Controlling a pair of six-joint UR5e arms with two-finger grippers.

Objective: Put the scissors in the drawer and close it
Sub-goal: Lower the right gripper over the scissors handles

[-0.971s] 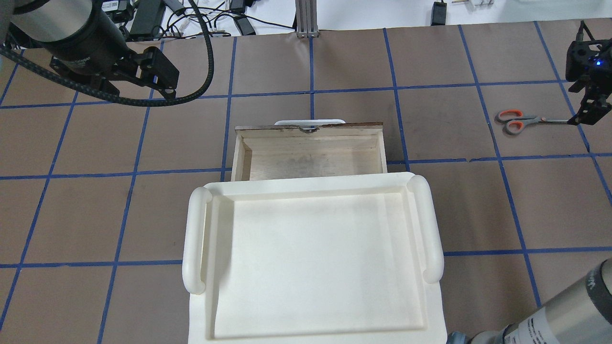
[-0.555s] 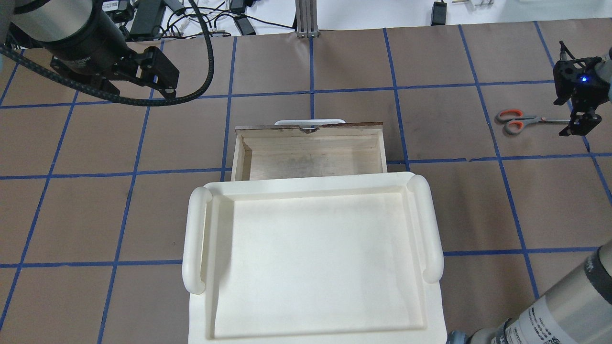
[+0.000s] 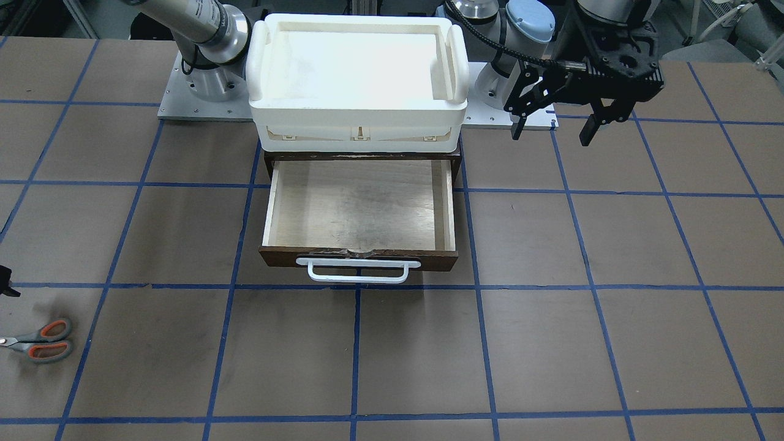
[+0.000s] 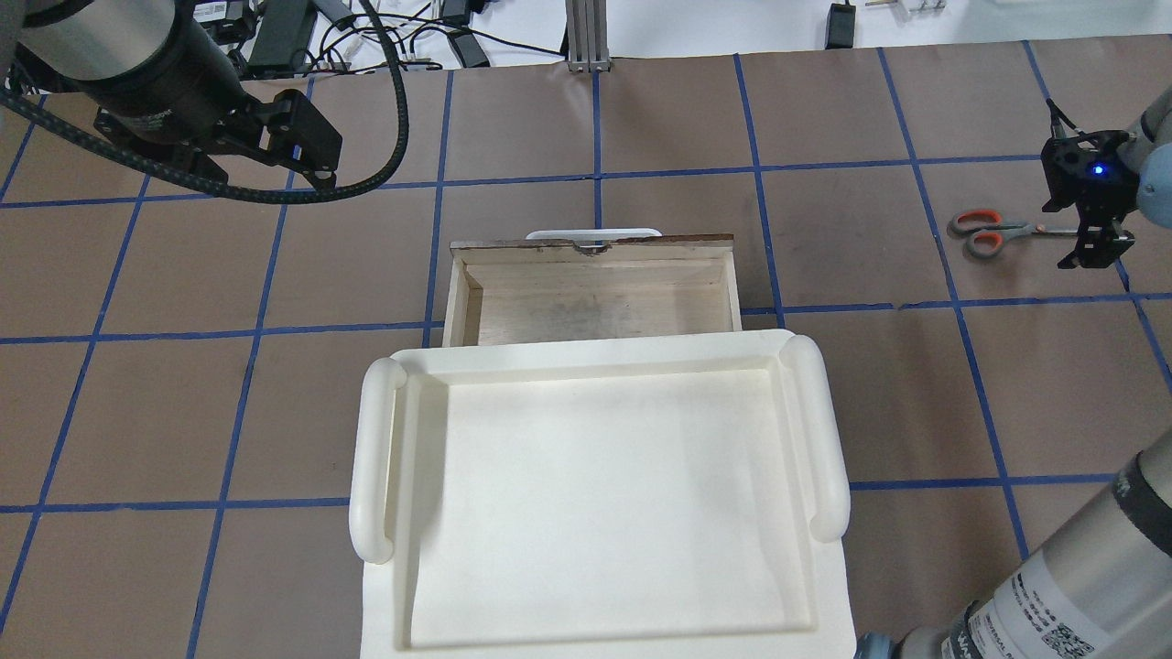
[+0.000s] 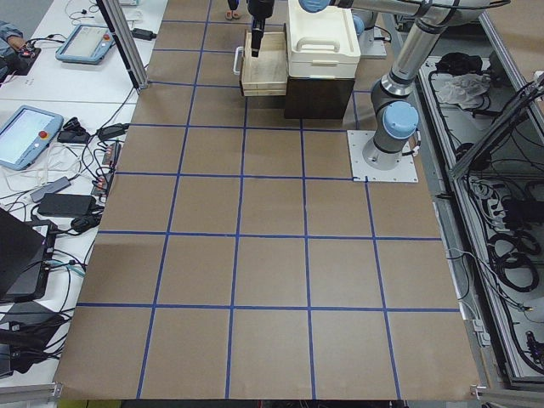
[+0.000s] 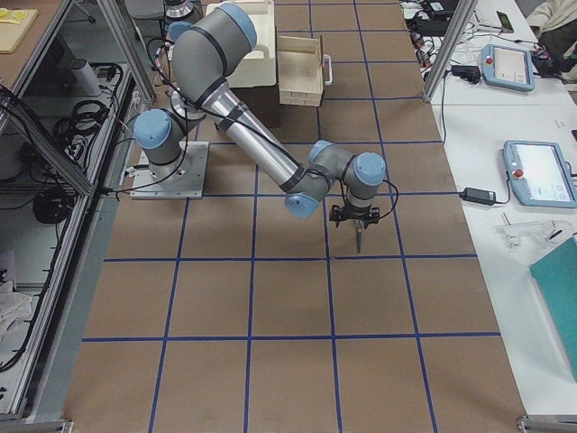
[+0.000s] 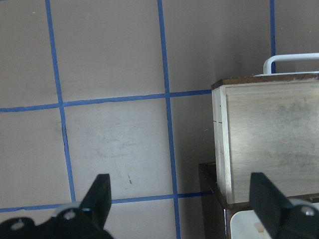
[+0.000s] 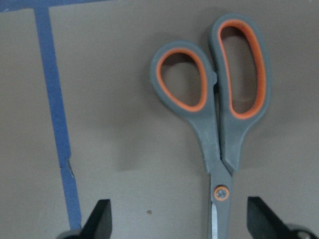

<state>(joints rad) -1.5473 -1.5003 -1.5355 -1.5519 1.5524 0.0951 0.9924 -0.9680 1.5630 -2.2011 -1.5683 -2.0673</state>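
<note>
The scissors (image 4: 984,231), grey handles lined orange and silver blades, lie flat on the brown table at the far right, handles toward the drawer. They also show in the front view (image 3: 40,340) and the right wrist view (image 8: 219,109). My right gripper (image 4: 1090,243) hangs over the blades, open and empty; in its wrist view (image 8: 179,224) the pivot lies between the fingers. The drawer (image 4: 595,302) is pulled open and empty, its white handle (image 3: 358,272) on the far side. My left gripper (image 4: 311,160) is open and empty, up and to the left of the drawer.
A white plastic tray (image 4: 375,439) sits on top of the dark cabinet on the near side of the drawer. Blue tape lines grid the table. Cables and power bricks (image 4: 275,37) lie beyond the far edge.
My right gripper has moved left and slightly nearer along the scissors' blades. The left arm, the scissors and the drawer have not moved.
</note>
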